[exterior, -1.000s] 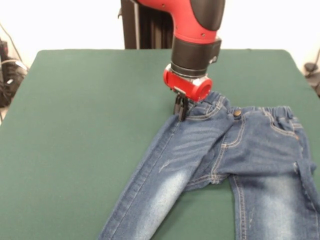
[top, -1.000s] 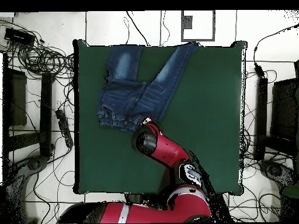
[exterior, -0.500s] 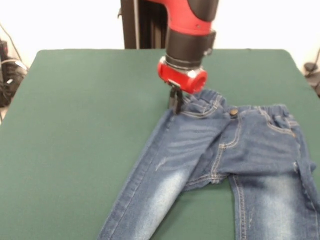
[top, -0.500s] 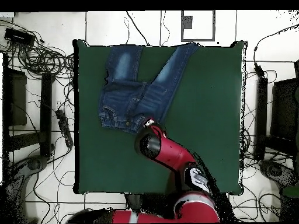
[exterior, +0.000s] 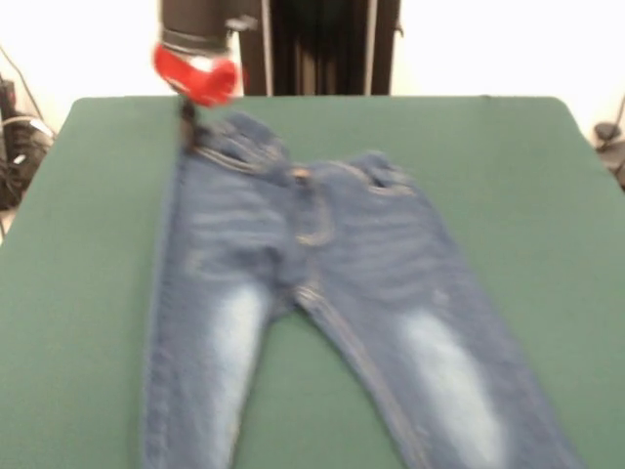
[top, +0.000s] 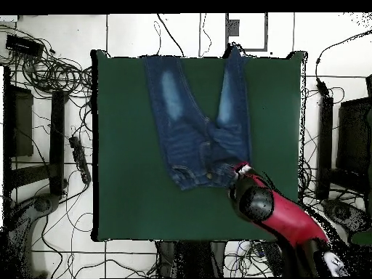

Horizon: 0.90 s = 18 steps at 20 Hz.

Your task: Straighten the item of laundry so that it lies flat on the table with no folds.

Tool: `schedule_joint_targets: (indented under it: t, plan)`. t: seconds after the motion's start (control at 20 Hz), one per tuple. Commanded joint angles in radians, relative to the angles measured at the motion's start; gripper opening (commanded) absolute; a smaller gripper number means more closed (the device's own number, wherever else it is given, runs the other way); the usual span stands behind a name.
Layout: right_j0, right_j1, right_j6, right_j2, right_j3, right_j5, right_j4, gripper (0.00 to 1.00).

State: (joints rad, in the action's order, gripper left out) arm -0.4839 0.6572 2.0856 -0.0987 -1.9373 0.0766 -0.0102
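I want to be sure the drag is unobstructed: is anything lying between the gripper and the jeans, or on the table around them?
Nothing visible. The gripper is right at the waistband corner of the jeans, and the green table around them shows only bare cloth.

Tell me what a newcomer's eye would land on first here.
The blue jeans spread across the middle of the green table, legs splayed toward the front edge. At the waistband's corner, on the picture's left in the front view, the red-and-black gripper stands over the denim.
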Motion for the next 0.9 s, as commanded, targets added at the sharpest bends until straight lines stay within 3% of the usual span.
schedule_joint_targets:
  t: [0.05, 0.3, 0.6, 0.9]
  plan:
    - [-0.151, 0.118, -0.186, 0.092, -0.114, 0.228, -0.161, 0.00]
    - [-0.205, 0.158, -0.149, 0.119, -0.128, 0.263, -0.228, 0.00]
    - [-0.244, 0.234, -0.092, 0.134, -0.214, 0.288, -0.255, 0.00]
    - [-0.279, 0.239, -0.041, 0.173, -0.268, 0.200, -0.272, 0.00]
